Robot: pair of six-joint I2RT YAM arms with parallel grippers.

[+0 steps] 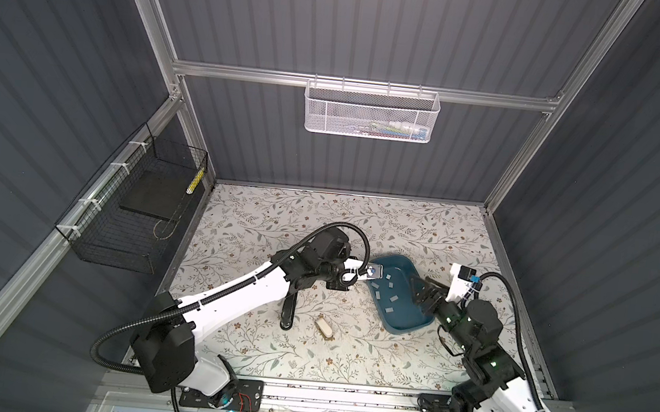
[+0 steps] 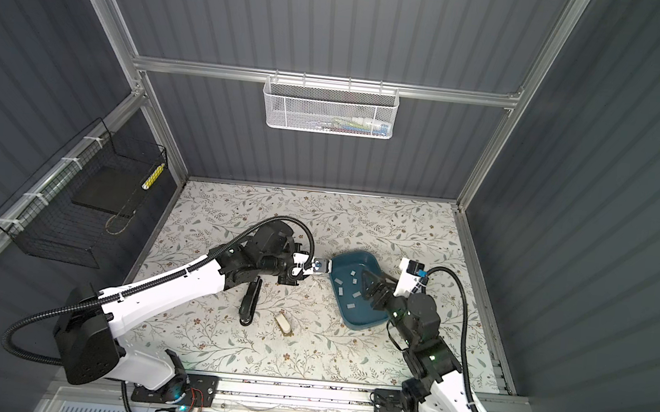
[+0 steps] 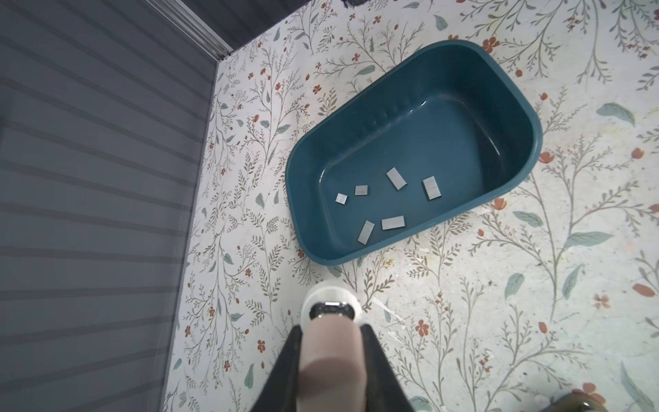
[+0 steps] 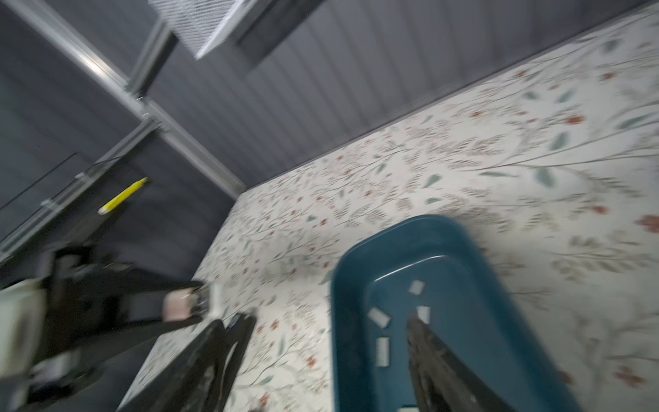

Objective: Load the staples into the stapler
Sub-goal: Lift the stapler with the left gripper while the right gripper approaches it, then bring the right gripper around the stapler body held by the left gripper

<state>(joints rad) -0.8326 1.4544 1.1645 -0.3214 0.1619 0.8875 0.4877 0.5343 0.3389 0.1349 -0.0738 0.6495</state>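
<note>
Several silver-grey staples point(image 3: 396, 178) point(image 1: 389, 283) point(image 2: 340, 281) lie loose in a dark blue tray point(image 3: 499, 71) point(image 1: 393, 259) point(image 2: 356, 253) point(image 4: 342, 285). My left gripper point(image 3: 331, 328) point(image 1: 367, 275) point(image 2: 313, 270) hovers beside the tray's left rim, shut on a small pale pink stapler point(image 3: 330, 356) point(image 4: 178, 303) with a chrome front and white base. My right gripper point(image 4: 328, 324) point(image 1: 418, 287) point(image 2: 368, 282) hangs open over the tray's right part with nothing between its fingers. Both fingertips are well above the strips. The right wrist view is blurred.
A long black stapler-shaped object point(image 1: 288, 309) point(image 2: 248, 307) lies on the floral table, partly under the left arm. A small beige object point(image 1: 325, 327) point(image 2: 284, 322) lies beside it. A white mesh basket point(image 1: 371, 113) hangs on the back wall, a black wire basket point(image 1: 131, 211) on the left wall.
</note>
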